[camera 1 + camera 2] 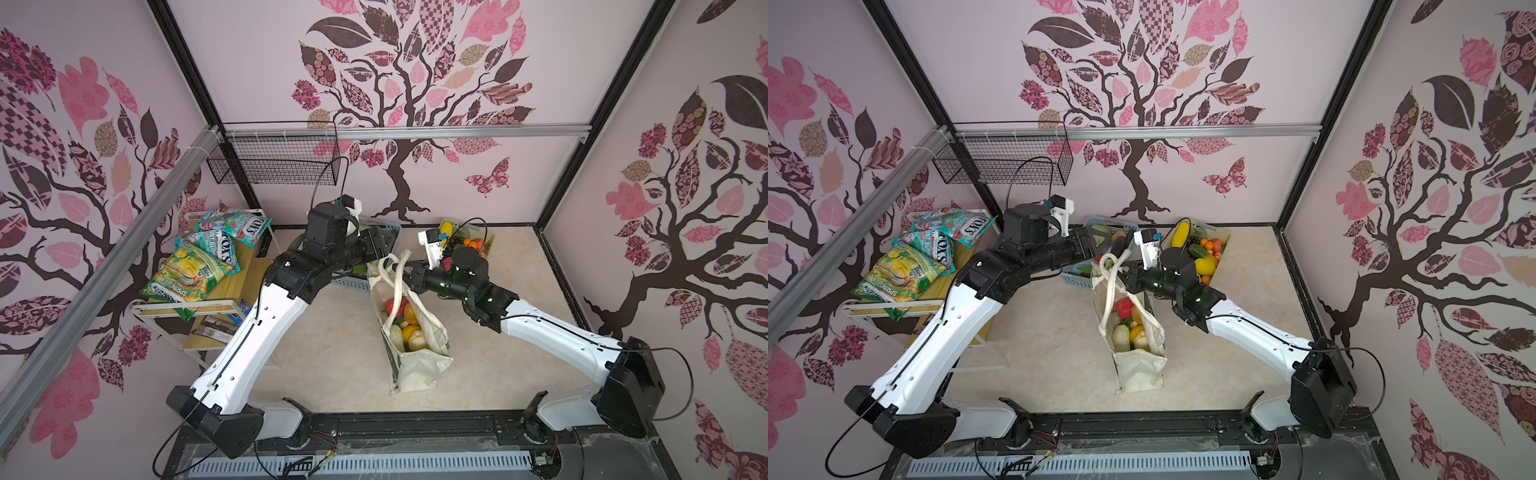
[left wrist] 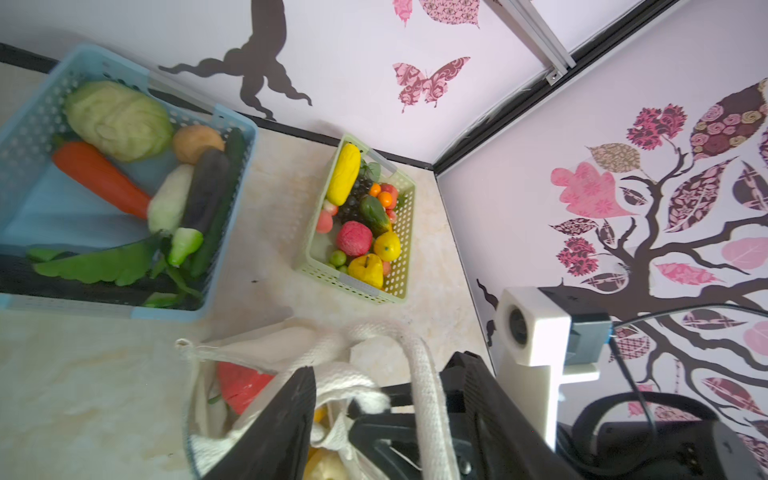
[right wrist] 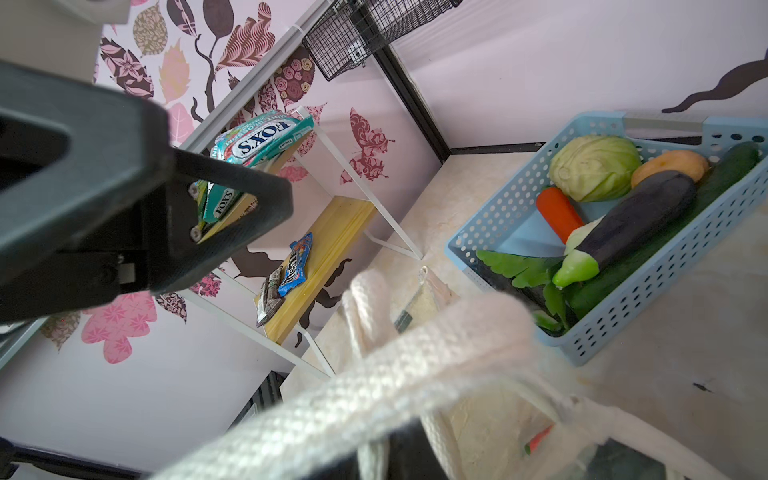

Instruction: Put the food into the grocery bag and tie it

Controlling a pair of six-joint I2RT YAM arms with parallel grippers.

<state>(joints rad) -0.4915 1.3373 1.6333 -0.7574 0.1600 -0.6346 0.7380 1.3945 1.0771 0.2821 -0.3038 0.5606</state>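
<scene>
The left gripper [image 2: 384,368] stands open, its two black fingers [image 2: 286,415] spread wide with a cream strap [image 2: 424,395] running between them. The right gripper [image 1: 409,274] faces it from the opposite side and is closed on the strap, whose webbing crosses over its fingers in the right wrist view.

The grocery bag [image 1: 419,365] stands on the tabletop [image 1: 332,353] below both grippers and stretches back toward the arms' bases. Its mouth is open, and the food [image 1: 409,316] sits below the rim in red, orange, yellow and pale green.

Just beyond the left gripper, the light blue basket [image 2: 25,124] has its near edge close to the bag's far end. Beyond the right gripper, toward the back corner, is the pale green basket [image 2: 405,224], with bare tabletop between it and the bag. There is open tabletop on either side of the bag's nearer half.

Outward of the left gripper, a shelf [image 1: 249,280] holds snack packets [image 1: 226,230] printed "FOX'S". The green packet [image 1: 183,278] reads "SPRING TEA". The lettering on the bag cannot be read.
</scene>
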